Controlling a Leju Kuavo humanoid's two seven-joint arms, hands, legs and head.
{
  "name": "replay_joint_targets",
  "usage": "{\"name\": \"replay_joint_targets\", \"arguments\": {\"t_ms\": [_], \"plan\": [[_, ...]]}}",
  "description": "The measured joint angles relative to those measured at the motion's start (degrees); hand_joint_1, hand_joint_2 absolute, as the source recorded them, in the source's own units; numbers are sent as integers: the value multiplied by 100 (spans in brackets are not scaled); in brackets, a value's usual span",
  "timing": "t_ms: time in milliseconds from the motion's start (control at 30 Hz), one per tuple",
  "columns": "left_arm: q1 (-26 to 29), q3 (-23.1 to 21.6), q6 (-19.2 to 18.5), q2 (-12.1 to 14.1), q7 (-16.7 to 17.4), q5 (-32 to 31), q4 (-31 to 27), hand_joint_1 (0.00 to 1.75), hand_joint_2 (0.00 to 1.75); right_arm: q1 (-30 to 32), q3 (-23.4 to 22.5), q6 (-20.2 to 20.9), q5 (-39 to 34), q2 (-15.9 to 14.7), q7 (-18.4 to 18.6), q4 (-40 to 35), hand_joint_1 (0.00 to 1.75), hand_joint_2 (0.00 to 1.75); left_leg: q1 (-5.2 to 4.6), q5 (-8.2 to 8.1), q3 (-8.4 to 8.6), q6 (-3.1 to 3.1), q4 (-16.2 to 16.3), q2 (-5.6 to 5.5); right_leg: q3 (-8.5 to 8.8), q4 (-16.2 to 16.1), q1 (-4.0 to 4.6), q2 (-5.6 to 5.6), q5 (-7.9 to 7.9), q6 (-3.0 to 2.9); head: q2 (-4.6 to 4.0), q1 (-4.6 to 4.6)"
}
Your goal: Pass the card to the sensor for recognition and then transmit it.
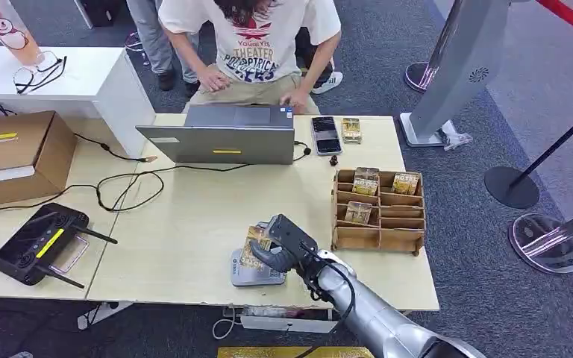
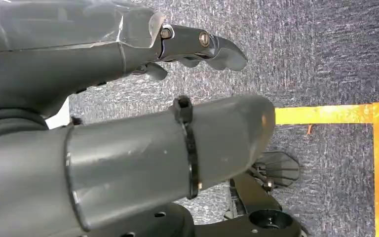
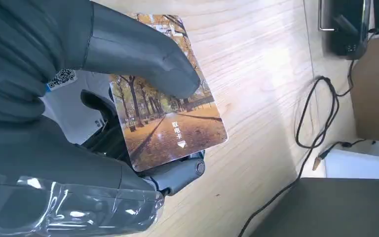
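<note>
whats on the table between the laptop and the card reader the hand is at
Bare wood. In the head view nothing lies between the laptop and the reader, where the right hand holds the card.

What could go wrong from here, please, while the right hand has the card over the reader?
1. The right hand pinches the card mainly under its thumb, most of the card sticking out free; it might slip or twist.
2. The card sits tilted over the sensor, so recognition may fail.
3. The sensor lies near the table edge; a push could shift it towards the edge.
</note>
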Motion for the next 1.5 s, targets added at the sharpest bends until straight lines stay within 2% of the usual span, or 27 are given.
{"name": "replay_joint_targets", "arguments": {"t_ms": [1500], "plan": [[11,-2,-2,-24,35,-22,0,0,0,-239,-98,-326,-144,-107,186,704,175,175,0,0,1,0,0,0,0,0,0,1,0,0,0,0]]}}
